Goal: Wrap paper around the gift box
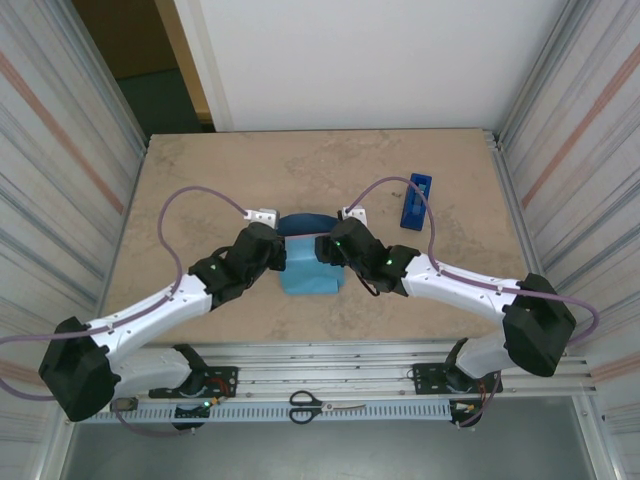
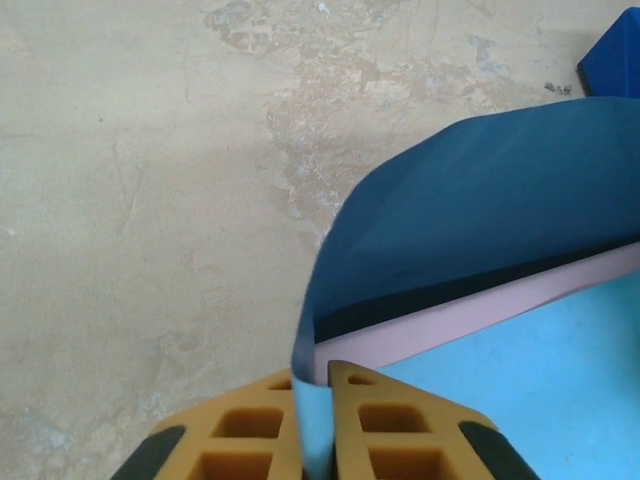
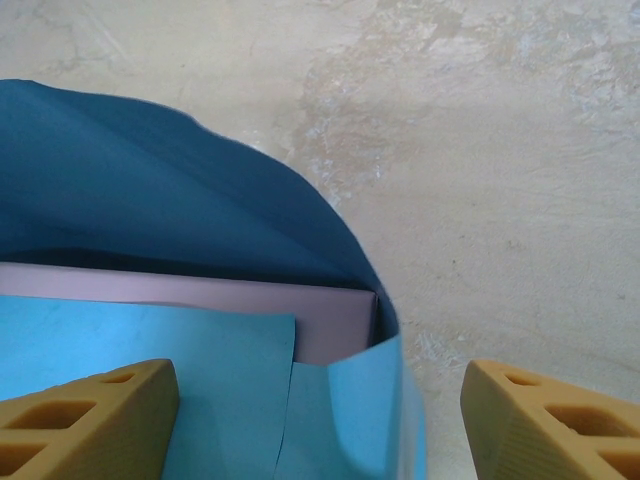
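One gift box [image 3: 200, 300] sits mid-table [image 1: 200, 180], a pink strip of it showing between the paper's [image 1: 310, 272] sky-blue face in front and its navy curl behind. The left gripper [image 2: 315, 378] is clenched on the paper's edge beside the box. The right gripper [image 3: 320, 372] is released, fingers wide astride the paper at the box's corner. A blue tape dispenser [image 1: 417, 200] lies well apart.

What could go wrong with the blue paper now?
1. The left gripper pinches only a thin edge of the paper. A hard pull might tear it or let it slip out.
2. The right gripper is open, with a folded corner loose between its fingers. That side might unfold and leave the gift box showing.
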